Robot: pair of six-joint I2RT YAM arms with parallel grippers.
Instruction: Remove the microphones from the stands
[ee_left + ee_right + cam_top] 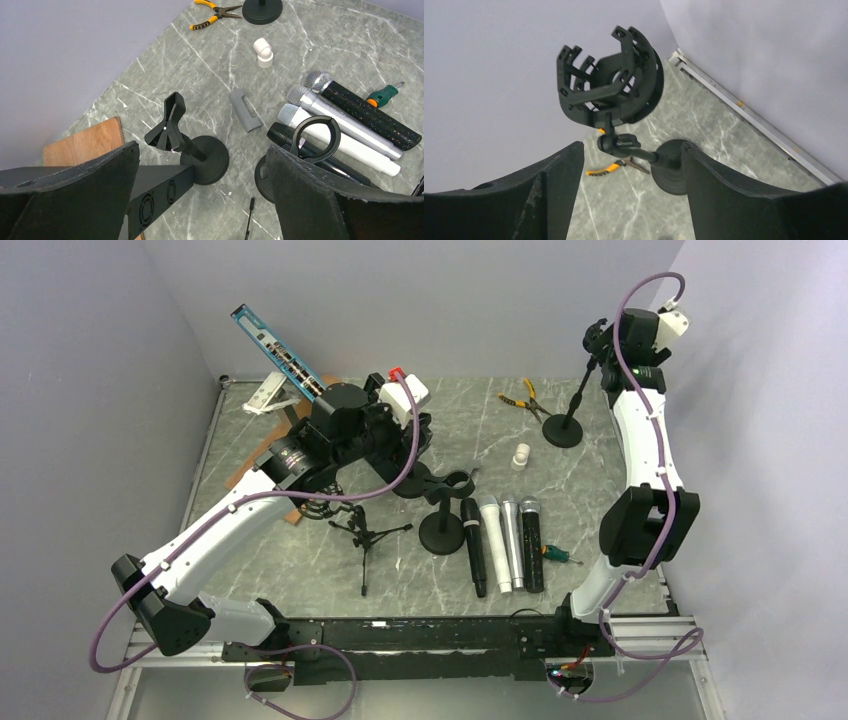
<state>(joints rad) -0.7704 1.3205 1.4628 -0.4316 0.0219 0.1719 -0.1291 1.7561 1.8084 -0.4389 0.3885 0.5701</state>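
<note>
Four microphones are laid flat and side by side on the marble tabletop [585, 490], heads turned toward its far edge: a black microphone [473, 550], a white microphone [494, 540], a silver microphone [512, 540] and a speckled black microphone [531, 545]. A ring-holder stand [441, 532] is stood upright on its round base just beside the black microphone. A shock-mount stand [609, 85] is stood upright at the far right.

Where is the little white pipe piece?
In the overhead view the white pipe piece sits right of centre, between the yellow pliers and the four microphones.
</note>
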